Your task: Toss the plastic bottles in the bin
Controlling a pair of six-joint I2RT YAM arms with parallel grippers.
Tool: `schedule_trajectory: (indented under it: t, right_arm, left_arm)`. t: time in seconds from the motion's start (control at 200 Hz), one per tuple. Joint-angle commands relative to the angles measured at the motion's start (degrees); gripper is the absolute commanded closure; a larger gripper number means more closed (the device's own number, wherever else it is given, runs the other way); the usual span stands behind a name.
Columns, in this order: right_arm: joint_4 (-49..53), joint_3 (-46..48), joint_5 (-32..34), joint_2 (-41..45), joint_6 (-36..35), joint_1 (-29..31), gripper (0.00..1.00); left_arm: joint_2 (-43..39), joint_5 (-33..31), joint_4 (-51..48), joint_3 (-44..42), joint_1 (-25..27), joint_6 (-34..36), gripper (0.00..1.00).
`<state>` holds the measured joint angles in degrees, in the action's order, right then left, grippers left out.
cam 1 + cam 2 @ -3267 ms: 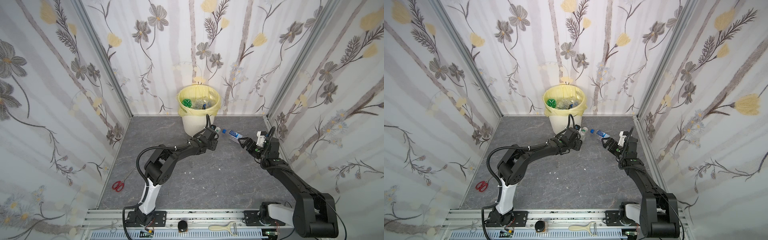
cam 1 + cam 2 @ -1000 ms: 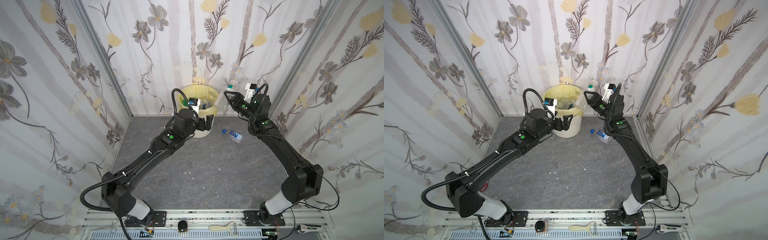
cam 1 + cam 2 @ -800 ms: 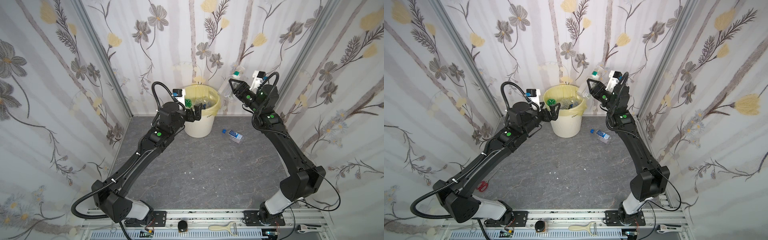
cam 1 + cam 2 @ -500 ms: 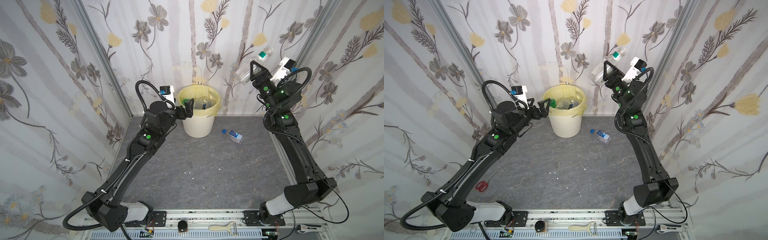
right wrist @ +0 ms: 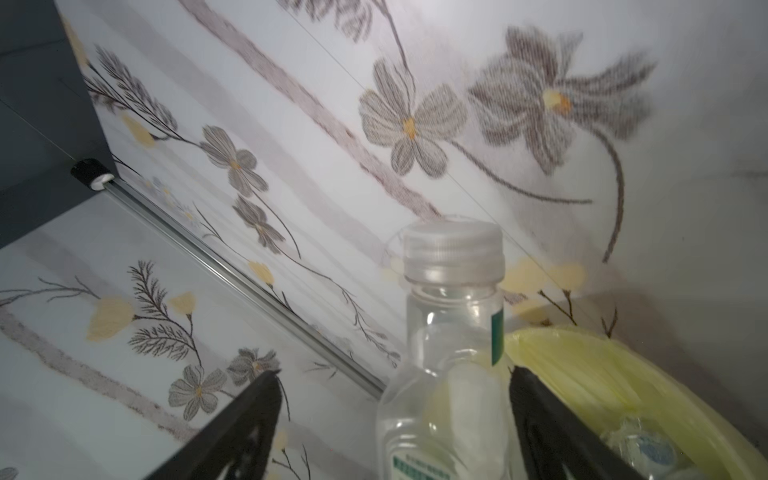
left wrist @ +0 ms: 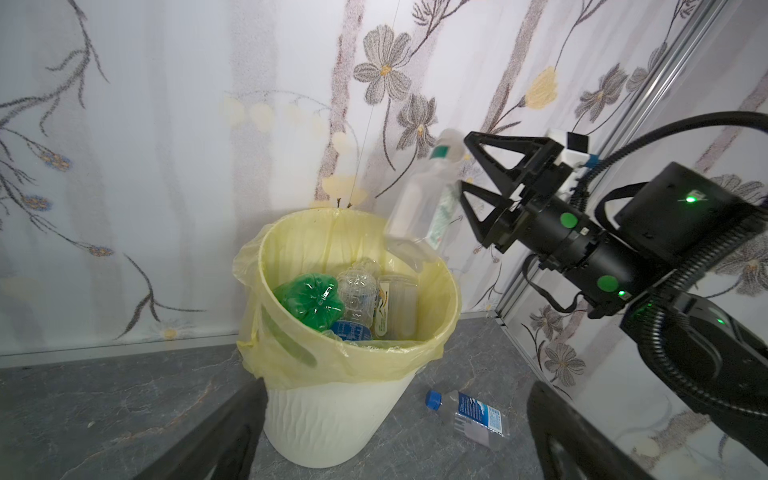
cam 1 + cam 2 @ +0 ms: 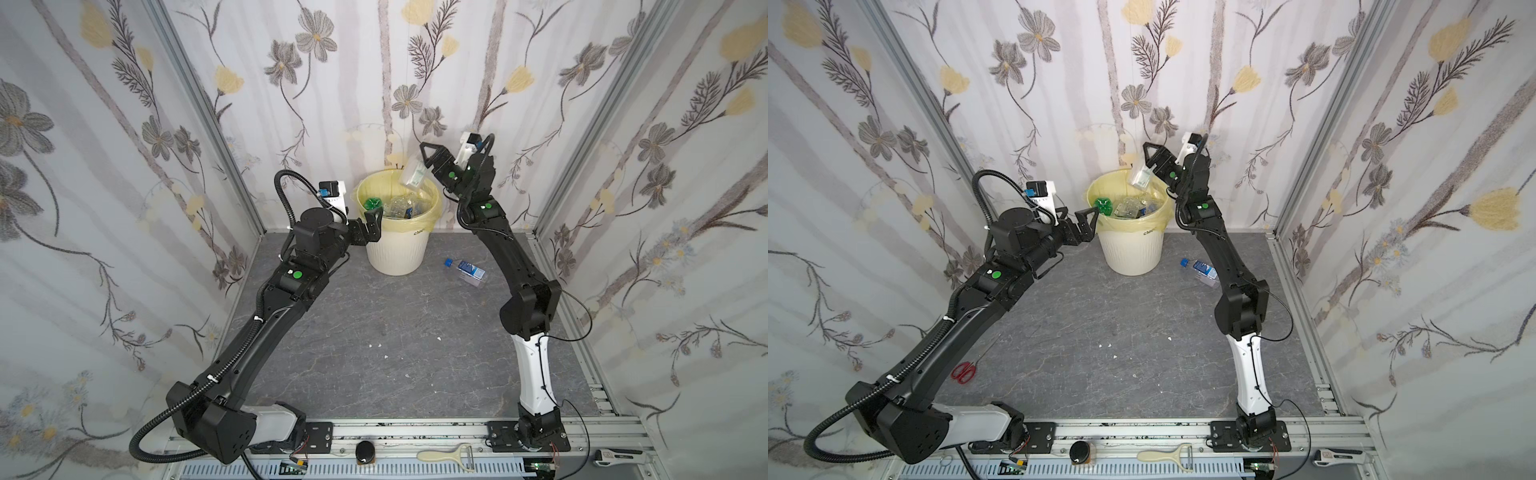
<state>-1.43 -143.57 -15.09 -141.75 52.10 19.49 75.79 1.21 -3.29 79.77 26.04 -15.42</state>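
Left wrist view, item one: clear bottle (image 6: 415, 208), pale cap, green-and-white label. It is tilted cap-up in the air over the far rim of the bin (image 6: 332, 415), and it is blurred.

Right gripper (image 6: 463, 162): just beside that bottle, jaws spread wide, clamping nothing. The right wrist view shows a clear gap between the bottle and one finger.

Left gripper (image 7: 1077, 216): jaws apart, empty, near the bin's rim on the other side.

Bin: cream, ribbed, tapering downward, lined with a pale yellow bag (image 6: 291, 353) folded over the rim. Inside it lie a crushed green bottle (image 6: 309, 299) and several clear bottles (image 6: 357, 291).

Blue-capped bottle (image 6: 469, 413): clear with a blue label, lying on its side on the bench beside the bin.

Bench (image 7: 395, 332): grey, marbled, dotted with a few white scraps. Red scissors (image 7: 963, 371) lie near its left edge.

Walls (image 7: 332, 62): pale floral paper on three sides, joined by metal posts.

Front rail: a cream peeler (image 7: 446, 455).
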Motion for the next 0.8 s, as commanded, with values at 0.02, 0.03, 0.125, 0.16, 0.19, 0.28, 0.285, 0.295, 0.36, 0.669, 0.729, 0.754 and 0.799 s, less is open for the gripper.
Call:
schedule_trajectory:
  t: [0.02,0.03,0.125,0.16,0.19,0.28,0.285,0.295,0.36,0.669,0.729,0.754,0.799]
  right_arm:
    - [4.78,-1.76,-0.54,4.08,-1.37,-0.12,0.0]
    - [4.93,-1.55,-0.31,4.5,-1.86,-0.14,0.0]
    - [4.67,3.39,1.49,10.09,-4.51,-0.4,0.0]
    - [3.99,6.03,1.81,12.29,-5.17,-0.66,0.0]
    - [3.53,8.31,1.92,14.0,-5.72,-0.94,0.0]
    - [2.93,14.26,1.91,18.25,-6.98,-2.02,0.0]
    - [2.93,14.54,1.95,18.39,-7.04,-2.05,0.0]
    - [2.86,15.27,1.92,18.87,-7.19,-2.18,0.0]
    - [2.77,19.69,1.97,21.67,-8.51,-3.13,0.0]
    - [11.0,40.55,5.06,31.4,-20.1,-9.57,0.0]
    - [12.89,44.27,6.01,32.14,-22.01,-10.83,0.0]
    - [13.56,45.9,6.56,32.43,-22.84,-11.24,0.0]
    - [14.77,48.43,7.63,32.68,-24.64,-11.86,0.0]
  left_arm:
    - [-0.56,1.2,1.57,-0.94,-0.39,-1.27,0.0]
    - [-0.51,1.23,1.56,-1.0,-0.45,-1.34,0.0]
    - [-0.02,1.88,1.58,-0.95,-0.46,-2.04,0.0]
    - [0.21,2.2,1.62,-0.87,-0.53,-2.39,0.0]
    - [0.43,2.37,1.62,-0.75,-0.45,-2.65,0.0]
    - [0.93,2.77,1.62,-0.32,-0.5,-3.25,0.0]
    - [0.94,2.8,1.62,-0.27,-0.4,-3.23,0.0]
    - [0.98,2.82,1.66,-0.24,-0.38,-3.28,0.0]
    - [1.03,2.78,1.62,-0.2,-0.43,-3.53,0.0]
    - [1.17,3.63,1.62,-0.72,-0.45,-5.08,0.0]
    - [1.78,4.35,1.7,-1.05,-0.36,-6.04,0.0]
    - [1.97,4.73,1.72,-1.25,-0.43,-6.4,0.0]
    - [2.4,5.17,1.79,-1.57,-0.23,-7.0,0.0]
